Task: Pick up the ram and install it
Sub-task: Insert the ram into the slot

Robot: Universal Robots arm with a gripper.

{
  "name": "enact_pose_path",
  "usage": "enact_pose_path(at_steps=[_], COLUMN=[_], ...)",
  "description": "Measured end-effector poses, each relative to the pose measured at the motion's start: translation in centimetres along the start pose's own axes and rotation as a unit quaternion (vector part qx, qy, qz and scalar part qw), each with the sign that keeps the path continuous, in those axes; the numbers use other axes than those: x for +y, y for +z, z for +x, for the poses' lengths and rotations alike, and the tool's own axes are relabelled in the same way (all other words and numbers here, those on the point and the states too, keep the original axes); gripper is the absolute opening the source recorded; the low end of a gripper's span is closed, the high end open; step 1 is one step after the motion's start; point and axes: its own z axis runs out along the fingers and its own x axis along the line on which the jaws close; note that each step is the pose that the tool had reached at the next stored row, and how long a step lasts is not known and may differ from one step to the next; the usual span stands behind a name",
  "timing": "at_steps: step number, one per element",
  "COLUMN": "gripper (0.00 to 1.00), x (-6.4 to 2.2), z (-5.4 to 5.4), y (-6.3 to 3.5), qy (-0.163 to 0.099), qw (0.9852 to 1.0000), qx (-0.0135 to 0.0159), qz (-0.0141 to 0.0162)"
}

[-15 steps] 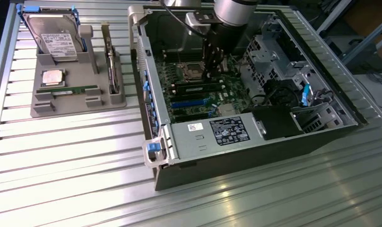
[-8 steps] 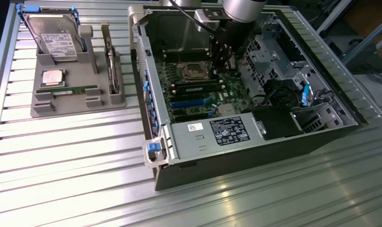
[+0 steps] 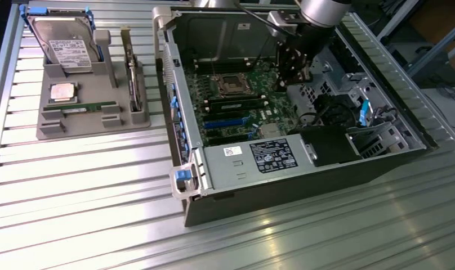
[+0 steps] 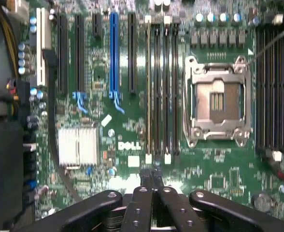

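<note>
One ram (image 3: 81, 106), a thin green stick, lies in the grey tray (image 3: 54, 130) on the exterior view's left. My gripper (image 3: 297, 79) hangs inside the open computer case (image 3: 288, 169), above the green motherboard (image 3: 235, 121) and far from that stick. In the wrist view its black fingertips (image 4: 151, 175) are pressed together with nothing between them. They hover just off the end of the row of memory slots (image 4: 161, 87). The slot nearest the blue connector holds a thin light-edged strip (image 4: 148, 87) that looks like a seated ram seen edge-on; I cannot be sure.
The tray also carries a hard drive (image 3: 66, 48), a square silver processor (image 3: 62, 91) and an upright expansion card (image 3: 130, 67). The processor socket (image 4: 218, 101) is beside the slots. A power supply (image 3: 269, 157), cables and a drive cage (image 3: 362, 112) crowd the case.
</note>
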Motion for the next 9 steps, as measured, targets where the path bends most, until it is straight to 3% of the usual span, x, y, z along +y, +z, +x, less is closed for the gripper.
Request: enact_pose_path(at_steps=[3, 6, 9], gripper=[0.11, 0.11, 0.11], x=[-0.84, -0.78, -0.78], z=[0.0, 0.1, 0.1], y=[-0.32, -2.51, -2.51], qy=[0.000, 0.000, 0.000], qw=[1.0000, 1.0000, 1.0000], qx=[0.0000, 0.0001, 0.0000], qz=[-0.0001, -0.0001, 0.0000])
